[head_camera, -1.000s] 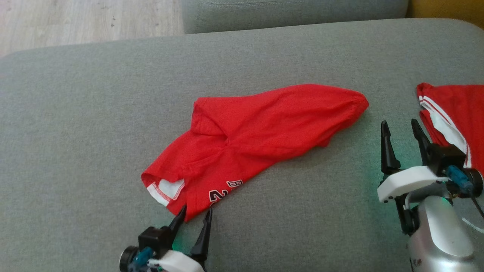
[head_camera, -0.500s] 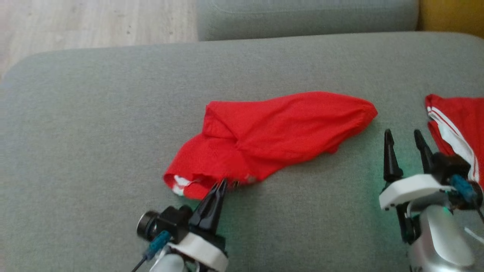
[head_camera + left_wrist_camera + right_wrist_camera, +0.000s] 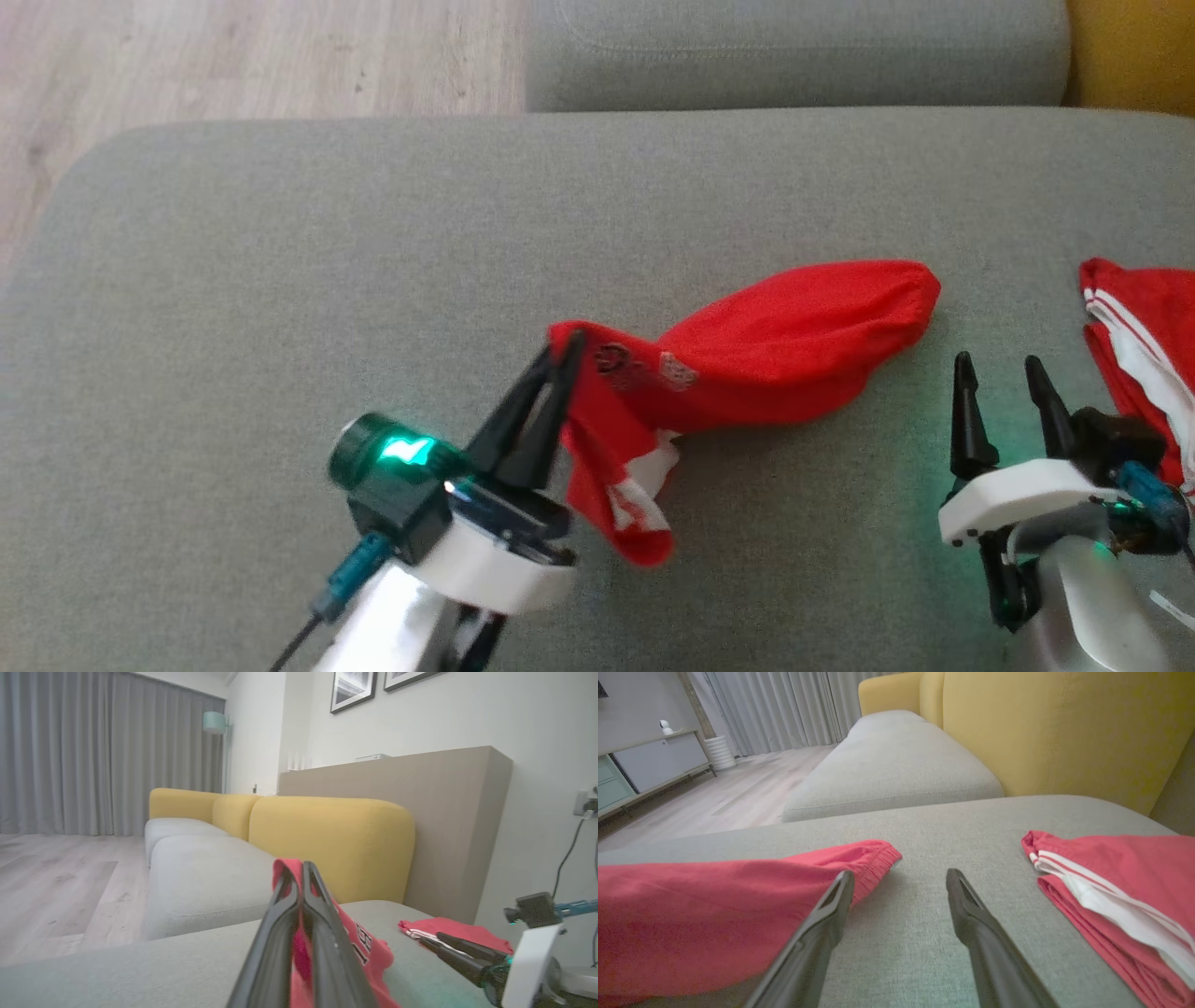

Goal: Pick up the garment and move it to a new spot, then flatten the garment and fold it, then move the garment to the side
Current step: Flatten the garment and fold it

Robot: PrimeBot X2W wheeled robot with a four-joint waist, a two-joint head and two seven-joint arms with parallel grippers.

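Left gripper (image 3: 565,343): 2 fingers pressed together with no gap, pinching an edge of the red garment (image 3: 794,345). The pinched edge is held up off the grey cushion (image 3: 280,280). Cloth with white trim and dark printing hangs down from the tips on the gripper's right side. Left wrist view agrees: red cloth is sandwiched between the closed fingers and sticks out just past the tips

Garment position: near the middle of the cushion, a little toward the robot's right. The far end, with a gathered hem, lies on the cushion and points toward the right gripper (image 3: 997,373). The cloth between the 2 ends is bunched into a long roll, not flat

Right gripper: fingers spread apart, nothing between them, tips low over bare cushion. In the right wrist view the garment's gathered end is just beside the finger on that view's left; cannot tell if they touch

Second red piece (image 3: 1139,345), with white stripes, lies folded at the right edge of the head view, just beyond the right gripper and apart from the garment

Background: wood floor (image 3: 233,56) past the cushion, yellow backrest (image 3: 1064,728) behind
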